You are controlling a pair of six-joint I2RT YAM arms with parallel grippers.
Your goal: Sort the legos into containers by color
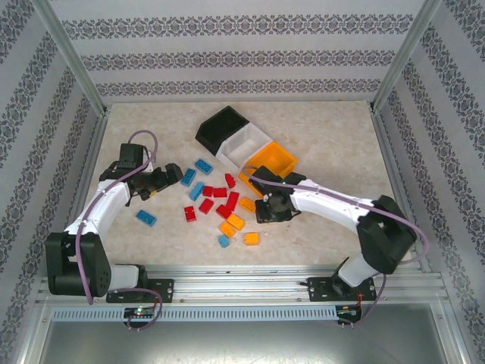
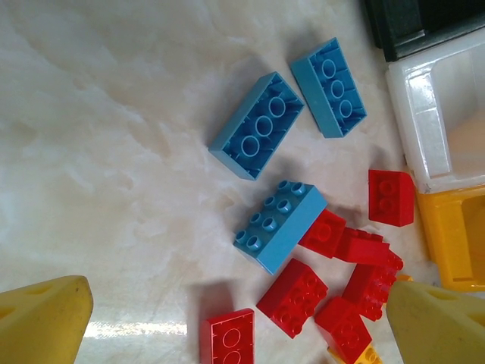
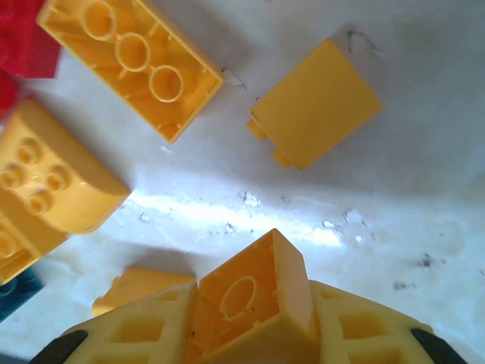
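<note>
Top view gives the layout. The containers (image 1: 244, 145) sit far of centre in a slanted row: black bin (image 1: 220, 125) far-left, white bin (image 1: 241, 144) in the middle, orange-yellow bin (image 1: 274, 161) near-right. The legos (image 1: 216, 201) are scattered on the table (image 1: 333, 136) just near of them, with blues to the left, reds in the middle and oranges to the right. The right gripper (image 1: 271, 206) is down at the right edge of the pile, just near of the orange-yellow bin. The left gripper (image 1: 163, 180) hangs at the left edge by the blues.

The wrist cams fill in what that view is too far out for. On the right wrist, the yellow fingers (image 3: 144, 330) are clamped on an orange brick (image 3: 250, 292). It sits tilted between them, one corner poking out past the fingertips, hollow underside with its round tube facing that view's left. Can't tell its long axis, the fingers cover the rest. Past it on the table lies an upside-down orange brick (image 3: 129, 57), long axis diagonal.

On the left wrist, the fingertips (image 2: 42, 318) are spread wide with nothing gripped. Beyond them lie two hollow-side-up blue bricks (image 2: 258, 125) side by side, angled well apart. A studs-up blue brick (image 2: 279, 225) is nearer, touching the red bricks (image 2: 356, 284).
</note>
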